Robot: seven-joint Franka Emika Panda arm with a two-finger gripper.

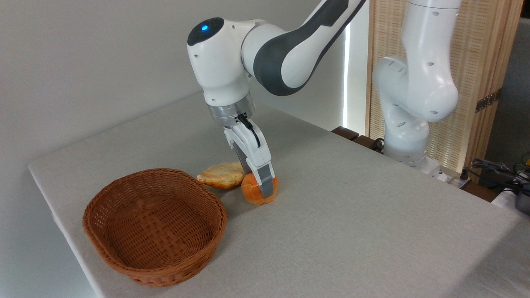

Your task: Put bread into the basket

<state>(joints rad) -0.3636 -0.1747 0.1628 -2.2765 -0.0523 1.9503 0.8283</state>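
Note:
The bread (pixel 251 193), a small round orange-golden bun, sits on the table just right of the basket. My gripper (pixel 258 183) comes down on it from above, one grey fingertip (pixel 268 188) beside its near right face, the other finger behind it, mostly hidden. The jaws are open around the bun's sides, and the bun still touches the tablecloth. The basket (pixel 124 252), oval brown wicker with low sides, stands empty at the front left, a short gap from the bun.
A flatter, paler leaf-shaped pastry (pixel 221 176) lies right behind the basket, touching the bun's left side. The table's left edge (pixel 58 215) runs close past the basket. The arm's white base (pixel 408 140) stands at the far right edge, with cables beside it.

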